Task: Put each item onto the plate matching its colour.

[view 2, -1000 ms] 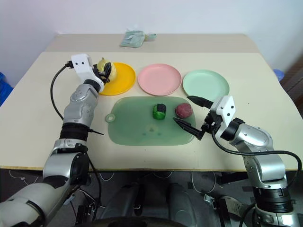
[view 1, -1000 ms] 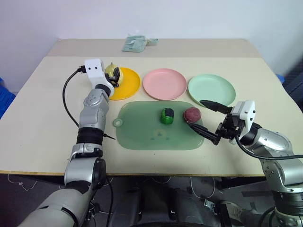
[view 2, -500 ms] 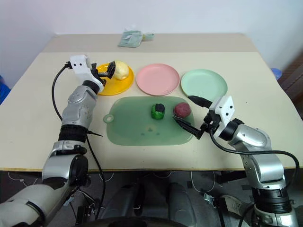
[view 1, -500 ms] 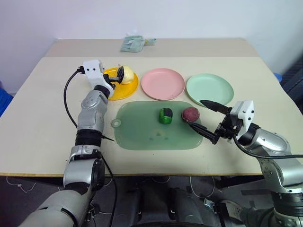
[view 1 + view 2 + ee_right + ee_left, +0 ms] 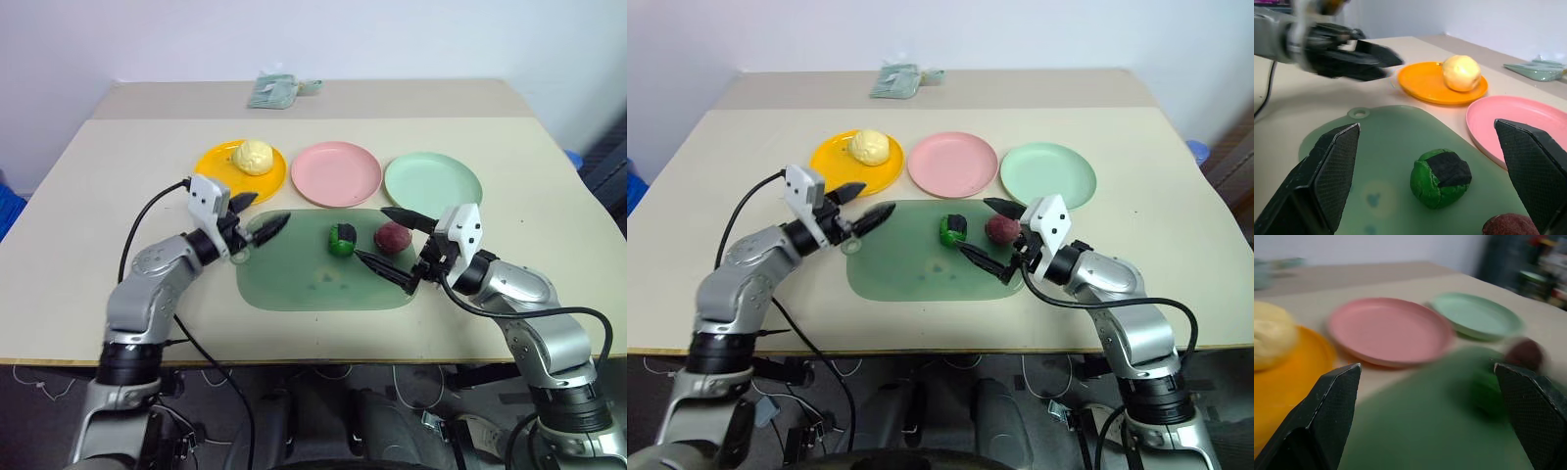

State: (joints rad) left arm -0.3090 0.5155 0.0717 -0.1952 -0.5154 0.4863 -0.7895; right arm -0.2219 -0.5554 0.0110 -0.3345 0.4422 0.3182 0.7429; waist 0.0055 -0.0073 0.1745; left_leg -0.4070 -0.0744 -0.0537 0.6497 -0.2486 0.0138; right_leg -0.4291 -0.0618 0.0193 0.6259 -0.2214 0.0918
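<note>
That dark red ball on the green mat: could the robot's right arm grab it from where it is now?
Probably yes. The right pincer is open beside the maroon ball, with nothing between them.

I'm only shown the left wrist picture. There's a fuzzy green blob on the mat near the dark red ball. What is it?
Observer: It is a dark green toy chunk with a black band across it, lying on the green mat.
Operator: Is the other arm anywhere near it?
Observer: Yes. The right gripper is open just past the chunk. In the head views the maroon ball sits between its fingers, which have not closed on it.
Operator: And that yellow lump, is it properly on its plate?
Observer: It is. The pale yellow lump rests on the far side of the orange-yellow plate.
</note>
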